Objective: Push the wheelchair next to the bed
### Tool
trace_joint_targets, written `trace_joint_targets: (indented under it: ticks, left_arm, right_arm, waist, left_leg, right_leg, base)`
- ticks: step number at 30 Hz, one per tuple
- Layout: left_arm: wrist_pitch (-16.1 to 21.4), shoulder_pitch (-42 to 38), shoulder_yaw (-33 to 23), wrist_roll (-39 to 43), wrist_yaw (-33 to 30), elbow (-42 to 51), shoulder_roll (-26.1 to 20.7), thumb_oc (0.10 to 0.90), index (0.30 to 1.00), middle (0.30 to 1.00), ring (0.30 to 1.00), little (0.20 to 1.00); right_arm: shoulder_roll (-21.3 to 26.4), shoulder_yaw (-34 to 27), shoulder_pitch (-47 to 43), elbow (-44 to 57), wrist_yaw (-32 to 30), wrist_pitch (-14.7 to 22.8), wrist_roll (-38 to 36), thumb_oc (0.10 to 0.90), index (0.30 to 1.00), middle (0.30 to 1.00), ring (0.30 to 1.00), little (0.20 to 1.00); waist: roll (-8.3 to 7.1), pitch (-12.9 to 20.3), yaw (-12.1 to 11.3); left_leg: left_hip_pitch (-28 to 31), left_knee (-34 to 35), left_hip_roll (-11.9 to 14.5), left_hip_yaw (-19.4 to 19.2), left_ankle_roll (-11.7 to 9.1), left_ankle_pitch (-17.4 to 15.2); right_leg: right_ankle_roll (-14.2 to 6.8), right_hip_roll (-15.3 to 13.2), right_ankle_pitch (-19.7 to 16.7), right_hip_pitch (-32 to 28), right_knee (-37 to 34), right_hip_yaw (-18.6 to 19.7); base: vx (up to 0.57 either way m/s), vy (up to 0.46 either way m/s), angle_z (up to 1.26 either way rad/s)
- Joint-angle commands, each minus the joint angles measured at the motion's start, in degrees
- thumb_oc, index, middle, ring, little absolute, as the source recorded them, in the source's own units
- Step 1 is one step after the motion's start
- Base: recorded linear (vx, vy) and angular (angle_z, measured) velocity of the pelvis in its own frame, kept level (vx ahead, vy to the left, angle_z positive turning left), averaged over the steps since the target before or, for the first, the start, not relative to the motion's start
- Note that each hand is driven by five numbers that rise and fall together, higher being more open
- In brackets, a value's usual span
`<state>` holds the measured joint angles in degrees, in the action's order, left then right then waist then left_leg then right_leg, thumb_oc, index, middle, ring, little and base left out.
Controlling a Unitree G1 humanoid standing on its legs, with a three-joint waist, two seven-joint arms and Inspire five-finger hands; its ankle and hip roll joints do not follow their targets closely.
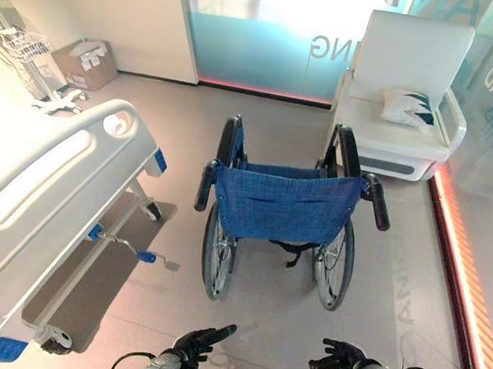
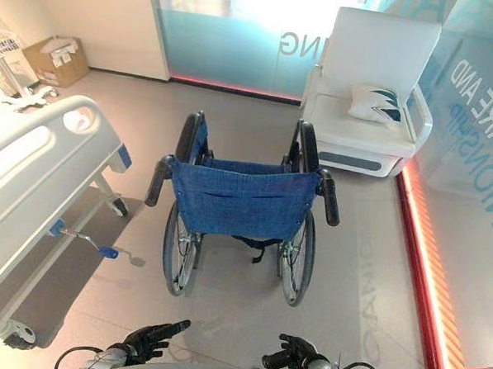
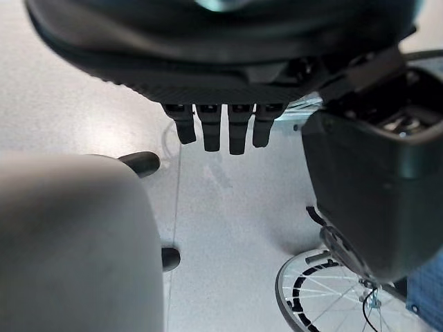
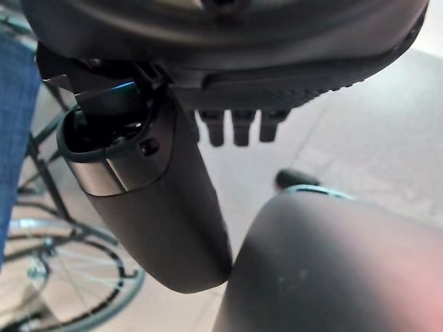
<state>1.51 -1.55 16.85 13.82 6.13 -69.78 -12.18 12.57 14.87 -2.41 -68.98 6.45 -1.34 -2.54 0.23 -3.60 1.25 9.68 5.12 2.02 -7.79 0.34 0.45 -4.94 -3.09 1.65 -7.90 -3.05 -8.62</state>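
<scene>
The left hand (image 1: 198,343) is held low behind the wheelchair (image 1: 287,205), its fingers (image 3: 216,131) loosely extended toward the chair's back, and nothing is gripped in it. The right hand (image 1: 342,357) is held level with it, also behind the wheelchair, with its fingers relaxed and slightly bent and nothing held. Both hands are well apart from the wheelchair's black push handles: the left handle (image 1: 205,186) and the right handle (image 1: 380,204) are left untouched.

The wheelchair is seen from the rear, standing upright on the grey floor (image 1: 256,309), with its blue fabric backrest turned toward the hands and its two large spoked wheels on the floor. A hospital bed (image 1: 56,183) with a white footboard stands to the left of the wheelchair, apart from it, and a blue-tipped crank (image 1: 146,256) juts from the bed frame toward the wheelchair's left wheel. A white armchair (image 1: 398,135) carrying a patterned cushion (image 1: 408,106) is placed beyond the wheelchair to its right. A cardboard box (image 1: 86,63) is seen far beyond the wheelchair to its left, and a frosted glass partition (image 1: 262,45) beyond it.
</scene>
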Motion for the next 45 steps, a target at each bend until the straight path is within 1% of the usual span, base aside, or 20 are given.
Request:
trace_joint_targets:
  ticks: [1, 7, 12, 16, 23, 26, 27, 28, 31, 32, 33, 35, 36, 38, 40, 41, 42, 43, 44, 45]
  left_arm:
    - [1.15, -2.44, -0.58, 0.27, 0.56, -0.91, 0.79, 0.800, 0.900, 0.900, 0.900, 0.900]
    - [0.69, -1.82, -1.24, 2.07, 0.11, -0.87, 0.91, 0.800, 0.900, 0.900, 0.900, 0.900]
    - [0.45, -1.81, -2.29, 4.64, -0.10, -0.82, 1.09, 0.800, 0.900, 0.900, 0.900, 0.900]
    - [-1.52, -1.91, -4.24, 6.65, -2.91, -1.18, 0.75, 0.800, 0.900, 0.900, 0.900, 0.900]
    - [-3.98, -1.86, -7.69, 4.45, -6.72, -2.87, -1.90, 0.800, 0.900, 0.900, 0.900, 0.900]
    - [-5.24, -1.56, -10.61, 4.18, -8.03, -3.76, -5.77, 0.800, 0.900, 0.900, 0.900, 0.900]
    - [-5.24, -1.56, -10.61, 4.18, -8.03, -3.77, -5.77, 0.800, 0.900, 0.900, 0.900, 0.900]
    - [-5.41, -1.52, -11.48, 3.92, -8.04, -3.78, -6.84, 0.800, 0.900, 0.900, 0.900, 0.900]
    - [-7.56, -1.85, -13.76, 2.05, -7.08, -4.25, -10.77, 0.800, 0.900, 0.900, 0.900, 0.900]
    - [-8.55, -2.18, -14.68, 1.11, -6.55, -4.84, -12.78, 0.800, 0.900, 0.900, 0.900, 0.900]
    - [-8.79, -2.30, -14.91, 0.93, -6.31, -5.00, -13.30, 0.800, 0.900, 0.900, 0.900, 0.900]
    - [-10.19, -3.15, -16.86, -0.17, -5.53, -6.16, -17.60, 0.800, 0.900, 0.900, 0.900, 0.900]
    - [-11.58, -3.84, -17.73, -0.36, -5.04, -6.54, -20.05, 0.800, 0.900, 0.900, 0.900, 0.900]
    - [-12.84, -5.11, -18.41, -1.02, -4.45, -7.42, -23.17, 0.800, 0.900, 0.900, 0.900, 0.900]
    - [-13.14, -6.07, -18.69, -0.47, -4.39, -8.03, -25.18, 0.800, 0.900, 0.900, 0.900, 0.900]
    - [-12.93, -7.74, -18.57, 1.25, -4.90, -8.56, -27.39, 0.800, 0.900, 0.900, 0.900, 0.900]
    - [-12.99, -8.53, -18.51, 1.67, -4.85, -8.64, -28.37, 0.800, 0.900, 0.900, 0.900, 0.900]
    - [-12.73, -9.70, -18.12, 2.75, -4.56, -8.62, -29.67, 0.800, 0.900, 0.900, 0.900, 0.900]
    - [-11.86, -11.35, -17.50, 4.28, -4.38, -8.12, -31.39, 0.800, 0.900, 0.900, 0.900, 0.900]
    - [-10.93, -11.97, -17.21, 4.78, -4.35, -7.81, -32.01, 0.800, 0.900, 0.900, 0.900, 0.900]
  right_arm:
    - [0.79, 3.58, -1.59, -2.30, 1.57, -0.14, 2.02, 0.800, 0.900, 0.900, 0.900, 0.900]
    - [0.94, 3.02, -1.53, -2.88, 1.29, 0.08, 1.24, 0.800, 0.900, 0.900, 0.900, 0.900]
    - [0.73, 2.02, -1.17, -3.00, 0.63, 0.05, -1.41, 0.800, 0.900, 0.900, 0.900, 0.900]
    - [0.97, 0.06, -0.76, -2.89, 0.01, 0.32, -4.59, 0.800, 0.900, 0.900, 0.900, 0.900]
    - [3.29, -3.87, 0.24, -3.46, -1.97, 0.06, -7.13, 0.800, 0.900, 0.900, 0.900, 0.900]
    - [7.11, -8.46, 1.21, -4.63, -2.89, -0.49, -7.52, 0.800, 0.900, 0.900, 0.900, 0.900]
    - [7.11, -8.46, 1.20, -4.64, -2.88, -0.48, -7.52, 0.800, 0.900, 0.900, 0.900, 0.900]
    - [8.32, -10.05, 1.40, -4.91, -2.88, -0.91, -7.40, 0.800, 0.900, 0.900, 0.900, 0.900]
    - [13.05, -14.00, 1.40, -5.87, -2.87, -1.66, -7.77, 0.800, 0.900, 0.900, 0.900, 0.900]
    - [15.49, -15.94, 0.94, -6.46, -2.78, -2.44, -7.93, 0.800, 0.900, 0.900, 0.900, 0.900]
    - [16.17, -16.42, 0.80, -6.65, -2.69, -2.54, -7.92, 0.800, 0.900, 0.900, 0.900, 0.900]
    - [21.13, -19.55, -0.15, -7.99, -2.15, -4.47, -7.77, 0.800, 0.900, 0.900, 0.900, 0.900]
    - [23.82, -21.12, -0.78, -8.60, -2.84, -5.46, -10.22, 0.800, 0.900, 0.900, 0.900, 0.900]
    - [27.41, -23.52, -2.44, -9.27, -3.81, -7.81, -12.29, 0.800, 0.900, 0.900, 0.900, 0.900]
    - [29.54, -24.66, -3.50, -9.79, -4.94, -8.67, -12.53, 0.800, 0.900, 0.900, 0.900, 0.900]
    - [31.88, -25.06, -5.02, -10.34, -6.54, -9.60, -13.44, 0.800, 0.900, 0.900, 0.900, 0.900]
    - [32.96, -25.22, -5.74, -10.45, -7.21, -9.87, -13.73, 0.800, 0.900, 0.900, 0.900, 0.900]
    - [34.46, -25.46, -6.81, -10.68, -7.98, -9.88, -15.28, 0.800, 0.900, 0.900, 0.900, 0.900]
    - [36.61, -25.88, -8.40, -10.00, -9.32, -9.78, -18.44, 0.800, 0.900, 0.900, 0.900, 0.900]
    - [37.36, -26.02, -8.94, -9.52, -10.13, -9.11, -20.19, 0.800, 0.900, 0.900, 0.900, 0.900]
  waist:
    - [-0.93, -1.32, -0.60]
    - [-0.66, -1.33, -0.77]
    - [-0.44, -1.09, -0.57]
    - [-0.29, -1.01, -0.19]
    - [-0.13, -0.94, 0.64]
    - [-0.10, -1.37, 1.15]
    - [-0.09, -1.38, 1.14]
    - [-0.16, -1.45, 1.22]
    - [-0.33, -1.53, 1.22]
    - [-0.40, -1.57, 1.19]
    - [-0.41, -1.59, 1.19]
    - [-0.51, -1.48, 1.19]
    - [-0.54, -1.39, 1.16]
    - [-0.49, -1.35, 1.17]
    - [-0.41, -1.26, 1.16]
    - [-0.26, -1.19, 1.10]
    - [-0.22, -1.07, 1.06]
    - [-0.12, -1.16, 1.04]
    - [-0.04, -0.89, 0.98]
    - [0.01, -1.02, 1.00]
  left_leg:
    - [-1.44, -1.80, -2.62, -1.13, 0.20, -1.60]
    - [-0.91, -1.27, -2.51, -0.93, -0.02, -1.44]
    - [-0.55, -0.86, -2.49, -1.01, -0.06, -1.42]
    - [-0.28, -0.74, -2.49, -1.21, -0.06, -1.48]
    - [-0.05, -0.58, -2.52, -1.78, -0.14, -1.54]
    - [-0.03, -0.54, -2.36, -2.31, -0.23, -1.45]
    - [-0.02, -0.54, -2.36, -2.32, -0.23, -1.45]
    - [-0.01, -0.50, -2.35, -2.38, -0.24, -1.45]
    - [-0.16, -0.47, -2.20, -2.61, -0.26, -1.40]
    - [-0.17, -0.43, -2.17, -2.66, -0.28, -1.41]
    - [-0.15, -0.40, -2.16, -2.68, -0.27, -1.42]
    - [-0.05, -0.20, -2.11, -2.83, -0.32, -1.51]
    - [-0.03, -0.16, -2.15, -2.89, -0.31, -1.54]
    - [0.04, -0.14, -2.10, -3.01, -0.31, -1.62]
    - [0.09, -0.12, -2.08, -3.07, -0.31, -1.67]
    - [0.10, -0.12, -2.05, -3.17, -0.32, -1.72]
    - [0.12, -0.12, -2.06, -3.16, -0.35, -1.74]
    - [0.46, -0.12, -2.06, -3.09, -0.41, -1.97]
    - [0.19, -0.12, -2.09, -3.05, -0.44, -1.82]
    - [0.53, -0.12, -2.08, -3.00, -0.45, -2.08]
  right_leg:
    - [0.59, 0.61, -2.29, 1.12, 1.39, -1.70]
    - [0.69, 0.71, -2.02, 0.50, 1.18, -2.27]
    - [0.70, 0.78, -1.95, 0.14, 0.92, -2.42]
    - [0.68, 0.76, -1.89, -0.02, 0.93, -2.36]
    - [0.57, 0.88, -1.99, 0.04, 0.67, -1.82]
    - [0.41, 0.95, -2.01, 0.19, 0.73, -1.48]
    - [0.41, 0.95, -2.00, 0.18, 0.73, -1.48]
    - [0.35, 0.98, -2.02, 0.22, 0.72, -1.43]
    - [0.17, 0.93, -2.19, 0.45, 0.70, -1.33]
    - [0.08, 0.92, -2.27, 0.47, 0.67, -1.38]
    - [0.06, 0.93, -2.29, 0.47, 0.65, -1.38]
    - [-0.09, 0.90, -2.38, 0.41, 0.44, -1.46]
    - [-0.14, 0.87, -2.45, 0.35, 0.28, -1.47]
    - [-0.18, 0.90, -2.44, 0.29, 0.20, -1.43]
    - [-0.21, 0.89, -2.44, 0.27, 0.19, -1.45]
    - [-0.27, 0.81, -2.42, 0.25, 0.18, -1.55]
    - [-0.30, 0.78, -2.43, 0.19, 0.13, -1.61]
    - [-0.44, 0.74, -2.28, -0.25, 0.04, -1.75]
    - [-0.43, 0.73, -2.49, -0.08, -0.11, -1.73]
    - [-0.53, 0.72, -2.28, -0.45, -0.13, -1.79]
  base:
    - [0.00, 0.000, 0.00]
    - [0.00, 0.000, 0.00]
    - [0.02, 0.007, 0.07]
    - [0.02, 0.017, 0.08]
    - [0.00, 0.004, 0.00]
    - [0.00, 0.013, -0.08]
    - [0.00, 0.004, -0.09]
    - [0.00, -0.004, -0.07]
    - [0.00, -0.003, -0.01]
    - [0.00, 0.000, 0.00]
    - [0.00, -0.012, -0.04]
    - [0.01, -0.005, -0.04]
    - [0.00, 0.000, 0.00]
    - [0.01, 0.010, -0.03]
    - [0.00, 0.018, -0.08]
    - [0.00, 0.024, -0.09]
    - [0.01, 0.028, -0.06]
    - [0.00, 0.000, 0.00]
    - [0.00, 0.000, 0.00]
    - [0.00, 0.000, 0.00]
